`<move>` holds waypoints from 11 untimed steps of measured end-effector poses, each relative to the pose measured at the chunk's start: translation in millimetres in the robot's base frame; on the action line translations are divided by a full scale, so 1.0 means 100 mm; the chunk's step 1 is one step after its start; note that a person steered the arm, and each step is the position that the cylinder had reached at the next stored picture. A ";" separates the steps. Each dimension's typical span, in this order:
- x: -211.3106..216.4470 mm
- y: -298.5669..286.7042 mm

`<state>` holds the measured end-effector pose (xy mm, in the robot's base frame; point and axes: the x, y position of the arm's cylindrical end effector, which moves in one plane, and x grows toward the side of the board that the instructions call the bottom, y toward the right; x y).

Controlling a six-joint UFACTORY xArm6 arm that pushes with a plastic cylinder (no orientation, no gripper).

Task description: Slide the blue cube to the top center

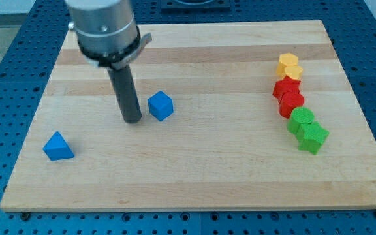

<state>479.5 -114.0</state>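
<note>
The blue cube [160,106] sits on the wooden board [194,176], left of the board's middle. My tip [132,121] rests on the board just to the cube's left and slightly below it, a small gap apart from it. The dark rod rises from the tip to the grey arm body at the view's top left. A second blue block, a triangular wedge [58,147], lies at the lower left, well away from my tip.
At the view's right a column of blocks runs downward: two yellow blocks [290,66], two red blocks [288,95] and two green blocks [307,130]. The board lies on a blue perforated table [8,78].
</note>
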 end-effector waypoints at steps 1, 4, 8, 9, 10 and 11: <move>0.03 0.42; -0.53 0.52; -1.14 0.42; -0.98 0.53; -1.19 0.94; -1.57 1.23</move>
